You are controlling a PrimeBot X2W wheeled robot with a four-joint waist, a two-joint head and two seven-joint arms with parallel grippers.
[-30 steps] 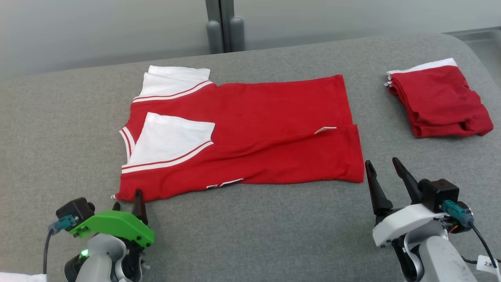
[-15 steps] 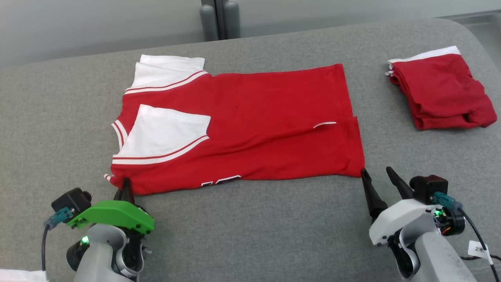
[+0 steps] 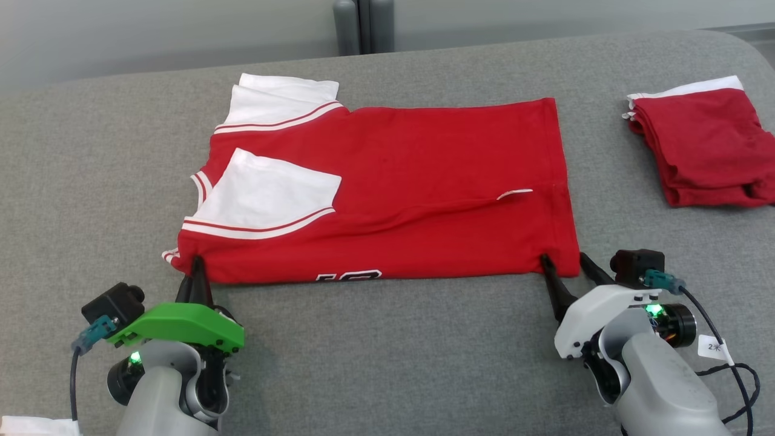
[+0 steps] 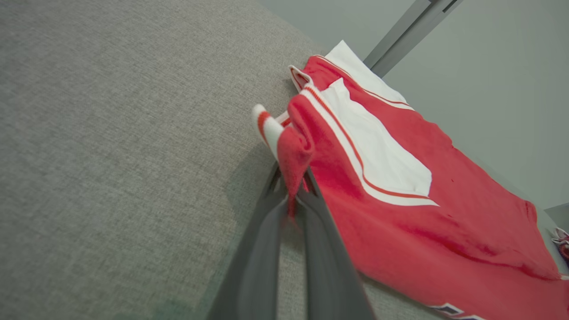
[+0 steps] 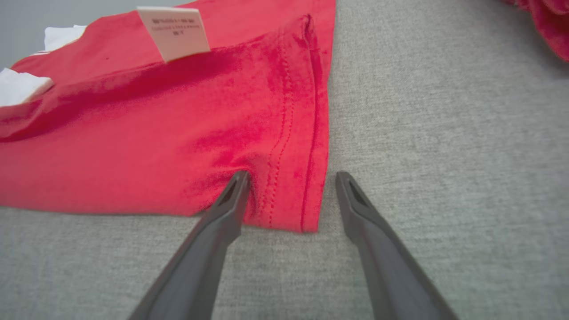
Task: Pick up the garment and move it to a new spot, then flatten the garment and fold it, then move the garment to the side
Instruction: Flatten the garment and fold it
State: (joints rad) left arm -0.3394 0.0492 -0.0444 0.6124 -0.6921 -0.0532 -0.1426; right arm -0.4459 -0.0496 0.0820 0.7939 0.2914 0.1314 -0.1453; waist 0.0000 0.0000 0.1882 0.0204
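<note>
left pincer (image 3: 195, 261) has nipped the garment (image 3: 424, 181) corner (right pincer (image 3: 563, 257) splayed alongside)

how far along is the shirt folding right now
Done: the red jersey lies flat, near sleeve folded in. In hand: the left gripper is shut on its near shoulder corner; the right gripper, open, straddles the near hem corner. Left: closing, folding, moving it aside.

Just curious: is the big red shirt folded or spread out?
Partly folded: the red shirt lies flat, with a white sleeve and the near edge turned over onto it.
</note>
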